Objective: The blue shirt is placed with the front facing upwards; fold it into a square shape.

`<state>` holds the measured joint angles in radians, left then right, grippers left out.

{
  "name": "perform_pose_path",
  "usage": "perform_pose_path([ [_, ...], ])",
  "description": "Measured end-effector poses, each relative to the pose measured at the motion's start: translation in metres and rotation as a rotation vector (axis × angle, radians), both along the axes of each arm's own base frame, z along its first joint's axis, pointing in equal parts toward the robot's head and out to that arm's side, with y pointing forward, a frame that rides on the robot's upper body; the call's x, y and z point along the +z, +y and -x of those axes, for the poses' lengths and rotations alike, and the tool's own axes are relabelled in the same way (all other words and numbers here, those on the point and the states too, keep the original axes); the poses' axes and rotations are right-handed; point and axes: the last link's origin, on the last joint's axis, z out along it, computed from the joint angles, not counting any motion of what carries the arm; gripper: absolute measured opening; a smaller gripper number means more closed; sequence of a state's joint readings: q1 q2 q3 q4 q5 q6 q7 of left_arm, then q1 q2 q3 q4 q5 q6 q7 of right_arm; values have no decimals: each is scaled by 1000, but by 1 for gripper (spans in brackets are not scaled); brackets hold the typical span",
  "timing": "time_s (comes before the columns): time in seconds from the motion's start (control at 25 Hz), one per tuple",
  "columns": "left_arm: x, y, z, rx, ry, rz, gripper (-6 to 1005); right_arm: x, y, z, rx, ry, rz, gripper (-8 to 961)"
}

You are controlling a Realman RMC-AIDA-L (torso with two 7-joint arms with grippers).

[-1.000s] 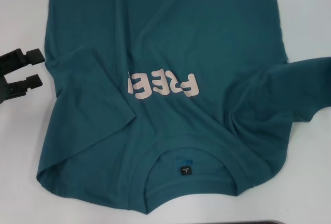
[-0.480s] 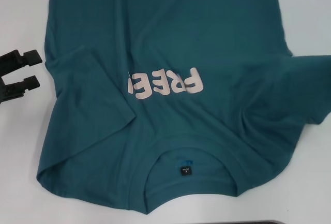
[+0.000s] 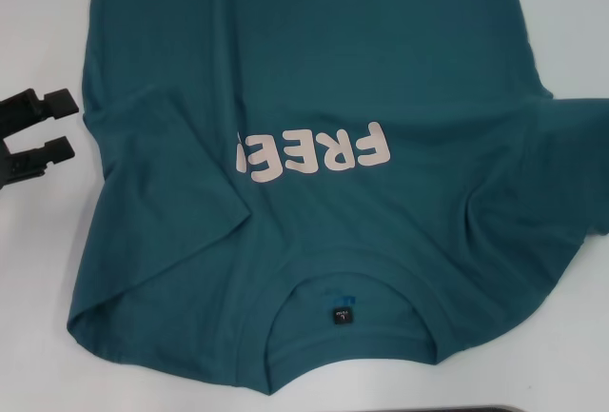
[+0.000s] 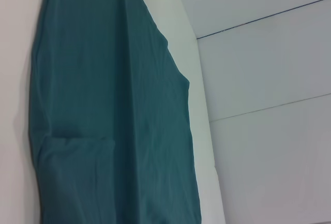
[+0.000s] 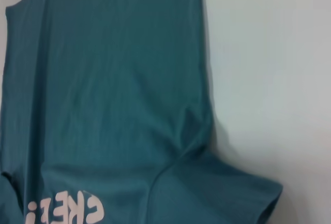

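Observation:
The blue shirt (image 3: 314, 69) lies front up on the white table, its pale "FREE" letters (image 3: 314, 155) upside down from my head view. The round collar (image 3: 347, 288) and black neck tag (image 3: 343, 315) face me. The sleeve on the left (image 3: 162, 174) is folded in over the body. The sleeve on the right (image 3: 561, 165) stretches out to the picture's edge. My left gripper (image 3: 52, 129) hangs open above the table just left of the shirt, holding nothing. The right gripper does not show. The wrist views show the shirt's body (image 4: 103, 105) and its sleeve (image 5: 232, 193).
Bare white table (image 3: 38, 288) surrounds the shirt on the left and right. A dark edge (image 3: 485, 409) runs along the near bottom. The left wrist view shows pale panels (image 4: 269, 105) beyond the table.
The right side of the shirt has been drawn to the right: the sleeve reaches farther out, the chest crease has flattened, and the letters have shifted right. The left gripper has stayed put.

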<state>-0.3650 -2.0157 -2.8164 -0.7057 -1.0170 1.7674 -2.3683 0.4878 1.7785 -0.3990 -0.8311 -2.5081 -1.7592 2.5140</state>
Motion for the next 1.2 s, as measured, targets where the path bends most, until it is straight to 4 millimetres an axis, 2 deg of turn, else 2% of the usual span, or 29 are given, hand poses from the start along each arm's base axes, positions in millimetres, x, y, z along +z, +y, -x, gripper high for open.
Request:
perform_pose_path([
  [0.24,1,-1,2,7,2,-3,932,-3,3,6,18,13,16,98],
  [0.6,2,-1,2,12,2,-9,932,-38,8,47,181,137,178,107],
  [0.96,3,-3,5,25,-1,-19,933,-34,15,60,235,178,159,117],
  [1.04,4,-2,5,23,0,-20,933,-39,19,65,248,182,170,119],
  [1.2,3,-1,4,21,0,-20,933,-62,27,76,270,193,221,123],
])
